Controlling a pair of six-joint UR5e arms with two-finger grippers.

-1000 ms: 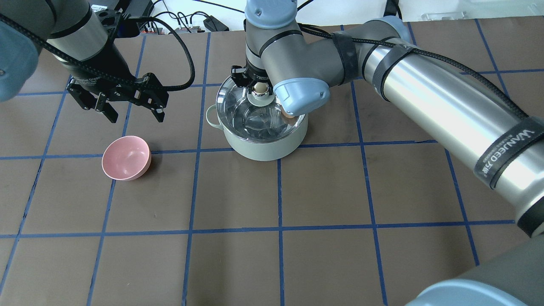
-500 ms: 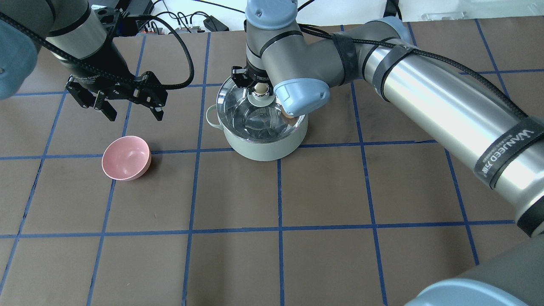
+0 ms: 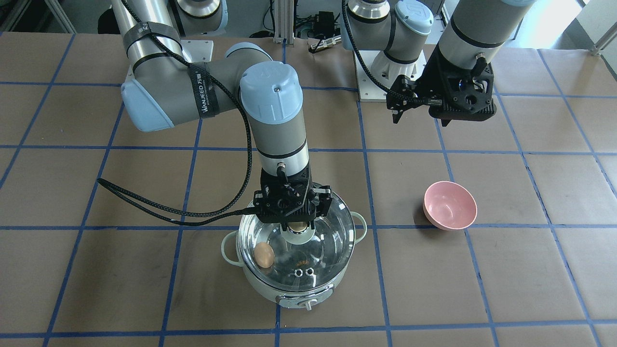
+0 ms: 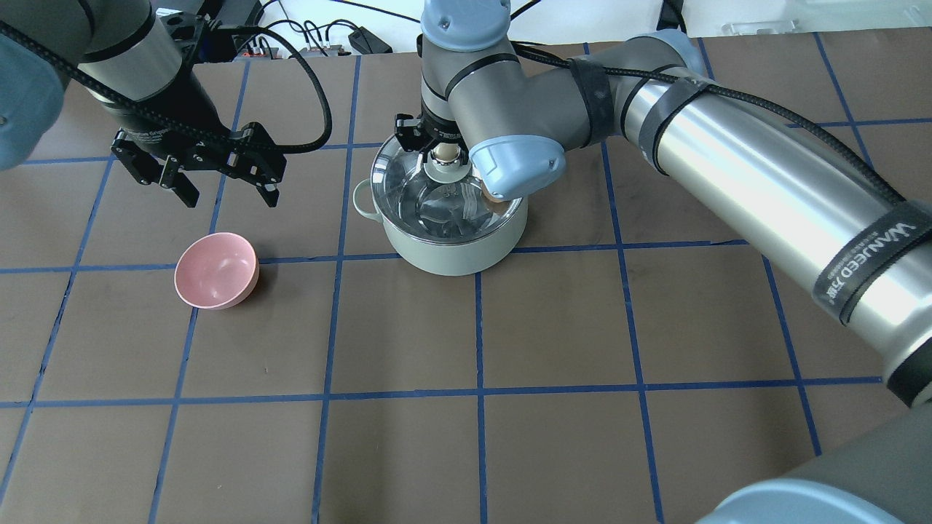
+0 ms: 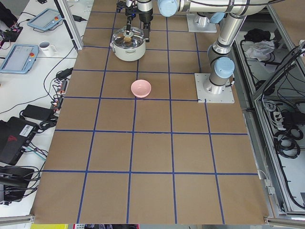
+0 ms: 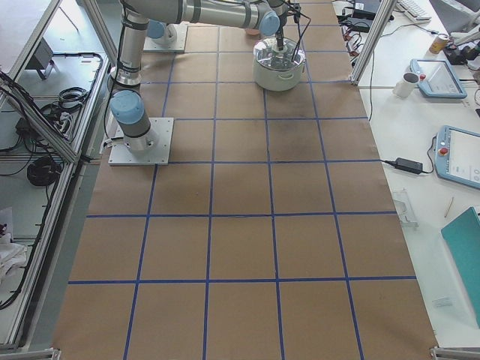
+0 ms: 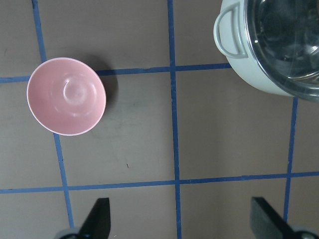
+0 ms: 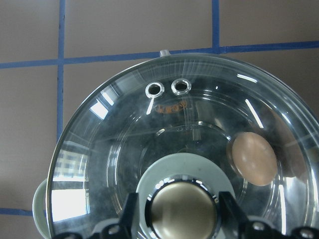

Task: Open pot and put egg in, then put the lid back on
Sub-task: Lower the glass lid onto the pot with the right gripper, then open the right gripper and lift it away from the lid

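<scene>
Right gripper [image 8: 179, 209]: jaws are opening around the knob [image 4: 445, 152] of the lid [image 8: 124, 134]. The lid is seated on the pot [image 3: 289, 294]. The egg [image 3: 263, 254] is seen through the glass, inside, near the wall. Little is changed over the last second: the left gripper [image 4: 231, 200], spread wide and empty, is still above the bench [image 4: 553, 320], and only the right jaws have opened slightly. Release is judged the only step left.
</scene>
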